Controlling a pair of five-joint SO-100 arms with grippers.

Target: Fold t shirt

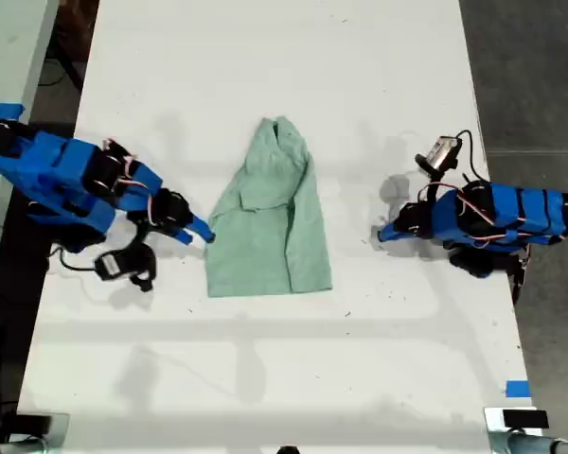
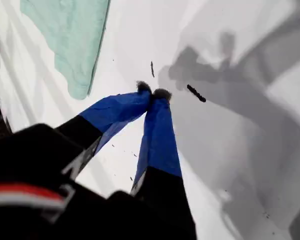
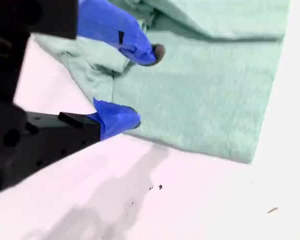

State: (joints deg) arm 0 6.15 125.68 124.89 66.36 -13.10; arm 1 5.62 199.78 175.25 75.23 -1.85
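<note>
The t shirt (image 1: 270,222) is pale mint-green and lies partly folded in the middle of the white table (image 1: 265,378), narrow end toward the far side. My second gripper (image 1: 204,235), at the exterior view's left, is open at the shirt's side edge. In its wrist view one blue finger (image 3: 135,47) hovers over the t shirt (image 3: 205,95) and the other finger (image 3: 117,119) sits at the fabric's border. My first gripper (image 1: 382,233), at the exterior view's right, is shut on nothing over bare table. Its fingertips (image 2: 152,92) meet well clear of the t shirt (image 2: 70,35).
A blue tape strip (image 1: 517,389) marks the table's near corner at the exterior view's right. Dark floor (image 1: 540,95) lies beyond the table edge on that side. A second pale surface (image 1: 9,57) stands at the exterior view's left. Small dark specks (image 2: 196,93) dot the tabletop.
</note>
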